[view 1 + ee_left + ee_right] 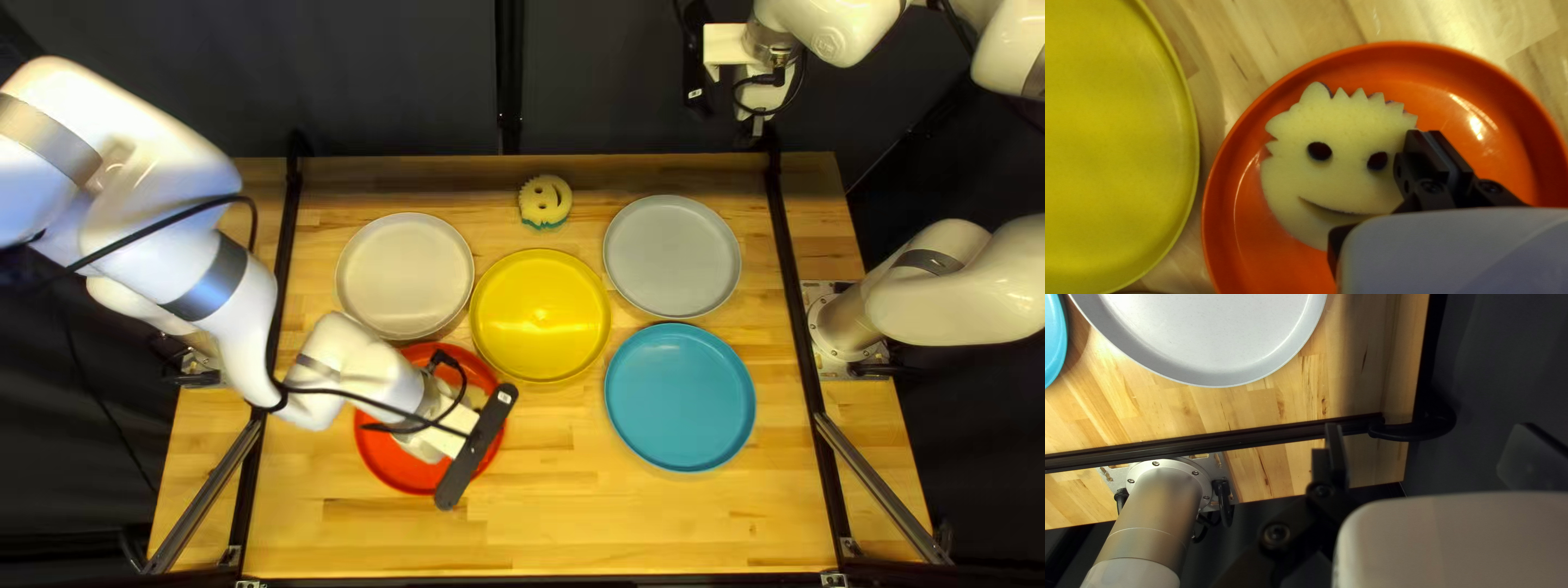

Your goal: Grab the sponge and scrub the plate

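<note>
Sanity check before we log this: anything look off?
One sponge is in the red plate; a second sponge lies loose near the table's far edge, which looks odd, possibly a spare. No visible spill or damage.

**Room along the near edge, crowding beyond**

A strip of bare table [653,523] is running along the near edge, leaving passage nearer than the blue plate [680,397]. The left arm [229,278] is reaching over the red plate [381,457], blocking the way there from above. The yellow plate [541,316] is leaving only slim gaps beside the cream plate [405,274] and grey plate [672,256]; a far sponge [544,198] is standing between those two.
</note>
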Tool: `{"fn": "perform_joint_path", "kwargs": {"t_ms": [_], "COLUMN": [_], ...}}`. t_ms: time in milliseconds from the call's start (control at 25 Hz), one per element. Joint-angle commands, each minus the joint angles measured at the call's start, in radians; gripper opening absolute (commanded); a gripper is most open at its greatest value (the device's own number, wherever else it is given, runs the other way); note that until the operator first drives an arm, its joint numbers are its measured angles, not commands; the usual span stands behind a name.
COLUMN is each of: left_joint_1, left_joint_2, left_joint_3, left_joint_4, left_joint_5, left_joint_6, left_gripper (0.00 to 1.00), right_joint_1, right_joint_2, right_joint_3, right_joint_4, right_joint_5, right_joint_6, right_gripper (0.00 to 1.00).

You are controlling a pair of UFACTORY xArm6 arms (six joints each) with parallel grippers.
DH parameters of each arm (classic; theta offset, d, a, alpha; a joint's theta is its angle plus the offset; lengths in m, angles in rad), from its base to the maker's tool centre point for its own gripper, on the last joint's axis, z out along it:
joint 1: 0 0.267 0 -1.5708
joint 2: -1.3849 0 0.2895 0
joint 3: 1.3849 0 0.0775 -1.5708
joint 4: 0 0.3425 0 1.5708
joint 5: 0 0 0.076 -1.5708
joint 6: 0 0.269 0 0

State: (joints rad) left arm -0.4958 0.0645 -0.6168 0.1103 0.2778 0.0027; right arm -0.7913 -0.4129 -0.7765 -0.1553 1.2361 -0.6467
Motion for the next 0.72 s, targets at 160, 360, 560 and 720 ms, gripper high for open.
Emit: {"fn": "perform_joint_path", "kwargs": {"t_ms": [160, 360, 560, 720], "left_joint_1": [0.036, 0.066, 0.081, 0.055], "left_joint_2": [-0.094, -0.177, -0.216, -0.181], "left_joint_3": [0.126, 0.234, 0.293, 0.242], "left_joint_4": [-0.08, -0.167, -0.253, -0.234], "left_joint_5": [-0.01, -0.017, -0.023, -0.02], "left_joint_6": [0.081, 0.16, 0.232, 0.188], "left_gripper": [0.0, 0.0, 0.0, 0.0], "right_joint_1": [0.0, 0.0, 0.0, 0.0], "right_joint_2": [0.0, 0.0, 0.0, 0.0], "right_joint_3": [0.0, 0.0, 0.0, 0.0], "right_joint_4": [0.0, 0.0, 0.0, 0.0], "right_joint_5": [0.0, 0.0, 0.0, 0.0], "right_joint_6": [0.0, 0.0, 0.0, 0.0], "right_gripper": [1.0, 1.0, 1.0, 1.0]}}
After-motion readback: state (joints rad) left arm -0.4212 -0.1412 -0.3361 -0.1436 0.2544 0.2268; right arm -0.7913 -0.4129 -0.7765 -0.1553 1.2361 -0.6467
